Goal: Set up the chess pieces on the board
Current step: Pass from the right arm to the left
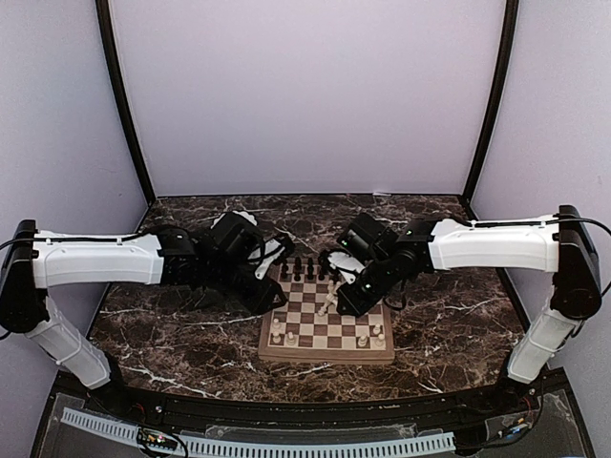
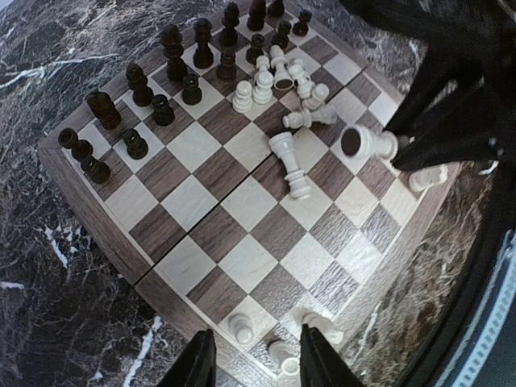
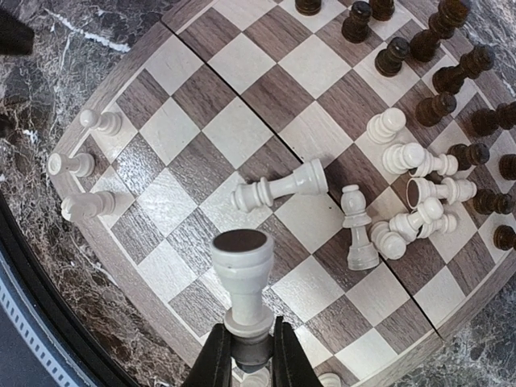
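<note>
The board (image 1: pixel 320 329) lies mid-table. Dark chess pieces (image 1: pixel 305 269) stand along its far rows, and they show in the left wrist view (image 2: pixel 161 81) and the right wrist view (image 3: pixel 435 72). Several cream pieces (image 3: pixel 403 201) lie toppled near the middle (image 2: pixel 298 105). My right gripper (image 3: pixel 246 343) is shut on the head end of a cream piece (image 3: pixel 242 266), held above the board with its dark felt base toward the camera (image 2: pixel 367 143). My left gripper (image 2: pixel 258 363) hangs open over the board's edge row, its fingers well clear of the standing cream pieces (image 2: pixel 242 326).
The board rests on a dark marble table (image 1: pixel 172 334) with a black rim along the front (image 1: pixel 286 410) and purple walls around it. More cream pieces (image 3: pixel 81 165) stand on the near row. The right arm (image 2: pixel 451 81) looms dark over the board's corner.
</note>
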You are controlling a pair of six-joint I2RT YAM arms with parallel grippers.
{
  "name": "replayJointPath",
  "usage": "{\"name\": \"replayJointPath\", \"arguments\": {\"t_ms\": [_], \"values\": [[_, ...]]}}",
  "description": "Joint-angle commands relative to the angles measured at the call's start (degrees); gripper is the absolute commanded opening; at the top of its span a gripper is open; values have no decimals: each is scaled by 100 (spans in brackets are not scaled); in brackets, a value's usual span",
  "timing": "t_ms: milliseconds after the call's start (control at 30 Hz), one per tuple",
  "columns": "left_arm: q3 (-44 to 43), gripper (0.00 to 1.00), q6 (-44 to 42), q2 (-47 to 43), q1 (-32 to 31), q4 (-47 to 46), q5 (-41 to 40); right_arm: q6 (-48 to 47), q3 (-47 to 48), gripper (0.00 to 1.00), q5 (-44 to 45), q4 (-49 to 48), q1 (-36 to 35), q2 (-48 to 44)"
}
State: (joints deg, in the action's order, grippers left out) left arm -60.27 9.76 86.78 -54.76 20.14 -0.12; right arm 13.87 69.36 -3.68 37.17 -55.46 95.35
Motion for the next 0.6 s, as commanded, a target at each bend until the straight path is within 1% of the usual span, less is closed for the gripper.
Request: {"name": "replayJointPath", "arguments": {"t_ms": [0,33,67,100,167,233,333,400,567], "values": [[-215,39,754,-268,772,-284,1732,-384,175,11,-171,-209,18,-183],[-214,40,1041,-188,922,-437,2102,-476,233,11,-214,-216,18,-176],[-251,41,1171,-135,1143,-728,2831,-564,299,11,-246,-205,16,-156],[-285,42,1409,21,1227,-848,3166,-662,370,11,-272,-190,10,-135],[-413,43,1702,294,1422,-1244,4217,-832,522,11,-313,-147,1,-85],[-530,45,1966,564,1462,-1450,4698,-974,653,11,-363,-106,-8,-45],[-570,49,2429,865,1489,-1802,5176,-1069,771,11,-461,-96,-17,-17],[-510,50,2718,1032,1513,-2161,5434,-1068,812,11,-504,-115,-32,-14],[-586,49,2884,1356,1536,-2330,5685,-1129,849,12,-522,-146,-79,-35]]}}
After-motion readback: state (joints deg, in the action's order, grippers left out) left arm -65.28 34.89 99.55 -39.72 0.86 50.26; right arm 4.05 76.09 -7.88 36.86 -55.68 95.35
